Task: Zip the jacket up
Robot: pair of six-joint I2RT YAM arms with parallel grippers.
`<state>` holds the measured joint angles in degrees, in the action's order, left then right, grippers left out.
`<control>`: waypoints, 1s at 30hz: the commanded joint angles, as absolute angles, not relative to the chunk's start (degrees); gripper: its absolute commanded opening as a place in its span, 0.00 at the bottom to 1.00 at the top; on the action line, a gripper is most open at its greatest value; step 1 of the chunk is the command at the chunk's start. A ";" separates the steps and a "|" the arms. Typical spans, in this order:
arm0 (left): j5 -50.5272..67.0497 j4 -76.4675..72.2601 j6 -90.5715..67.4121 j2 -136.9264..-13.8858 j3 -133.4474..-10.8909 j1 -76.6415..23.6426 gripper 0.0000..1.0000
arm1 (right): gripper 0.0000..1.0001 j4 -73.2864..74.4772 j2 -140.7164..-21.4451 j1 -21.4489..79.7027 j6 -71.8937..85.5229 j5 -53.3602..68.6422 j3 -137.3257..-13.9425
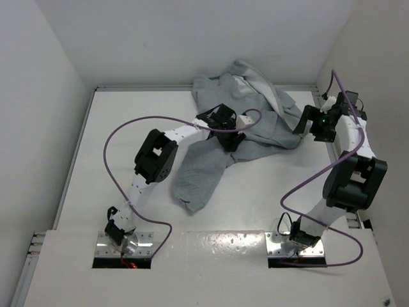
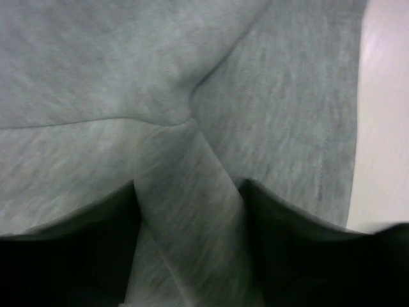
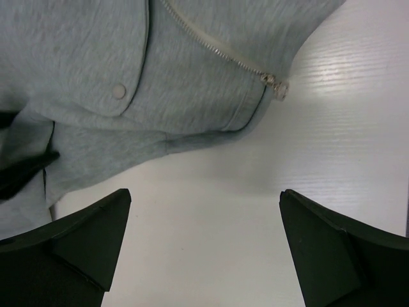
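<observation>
- I see the white table [image 1: 115, 160] filling the cell, with both arm bases bolted at its near edge
- The jacket [image 1: 255, 109] lies crumpled at the far middle of the table, its top bunched against the back wall; one sleeve [image 1: 198, 173] trails toward the near edge
- My left arm [image 1: 156, 157] reaches in from the left, and my right arm [image 1: 354, 179] folds back along the right wall
- The left gripper [image 1: 229, 137] sits down on the middle of the jacket; in its wrist view a raised fold of grey fabric [image 2: 185, 211] fills the gap between the two dark fingers [image 2: 70, 256], with creases running into it, so I read it as pinching the cloth
- The right gripper [image 3: 204, 192] is spread wide with nothing between its fingers, over bare table just beside the jacket's right edge
- Its wrist view shows a pocket flap [image 3: 83, 57] left of the zipper
- The pale zipper [image 3: 217, 51] runs diagonally down to its end [image 3: 276, 83] at the hem corner, touching the table
- A small round snap [image 3: 119, 91] sits on the flap
</observation>
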<state>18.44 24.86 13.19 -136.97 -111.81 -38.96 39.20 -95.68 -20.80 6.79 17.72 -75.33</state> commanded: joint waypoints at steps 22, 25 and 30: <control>3.41 30.32 48.09 -115.85 -98.96 -8.34 0.36 | 0.83 48.06 -100.28 -3.10 -18.71 37.26 -81.90; 10.85 30.32 38.96 -108.06 -94.67 -11.33 0.57 | 0.80 53.17 -101.16 2.00 -22.41 38.14 -84.63; 18.36 33.65 28.14 -94.33 -84.47 -15.38 0.64 | 0.80 52.82 -99.67 6.15 -19.70 37.97 -83.85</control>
